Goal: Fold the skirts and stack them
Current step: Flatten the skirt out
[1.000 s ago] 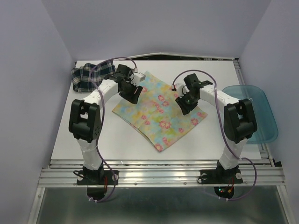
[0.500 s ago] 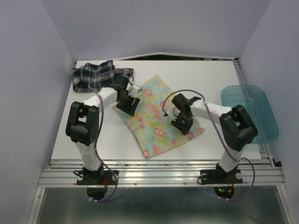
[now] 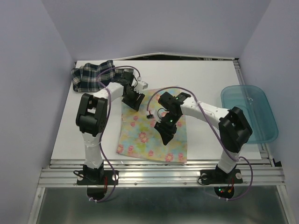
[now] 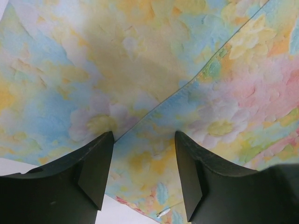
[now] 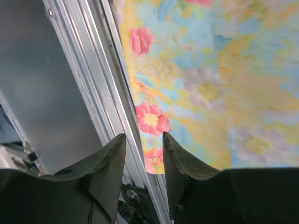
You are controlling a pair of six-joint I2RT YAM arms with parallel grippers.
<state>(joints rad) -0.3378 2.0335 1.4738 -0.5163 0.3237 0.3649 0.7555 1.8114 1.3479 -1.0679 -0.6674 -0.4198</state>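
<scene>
The pastel yellow-blue skirt with pink flowers (image 3: 140, 140) lies flat at the table's front centre, reaching the near edge. The dark plaid skirt (image 3: 93, 75) lies bunched at the back left. My left gripper (image 3: 132, 101) is over the floral skirt's far left corner. In the left wrist view it (image 4: 144, 140) is open, with the floral cloth (image 4: 140, 70) and a seam line below it. My right gripper (image 3: 166, 132) hovers over the skirt's middle. In the right wrist view it (image 5: 143, 140) is open and empty above the cloth (image 5: 210, 70).
A translucent teal bin (image 3: 250, 112) stands at the right edge of the table. An aluminium rail (image 3: 159, 170) runs along the near edge and shows in the right wrist view (image 5: 93, 70). Purple walls close in both sides.
The floral skirt has turned from a diamond and slid toward the near edge. My right gripper moved left and nearer. My left arm moved down, its gripper staying over the skirt's far left corner.
</scene>
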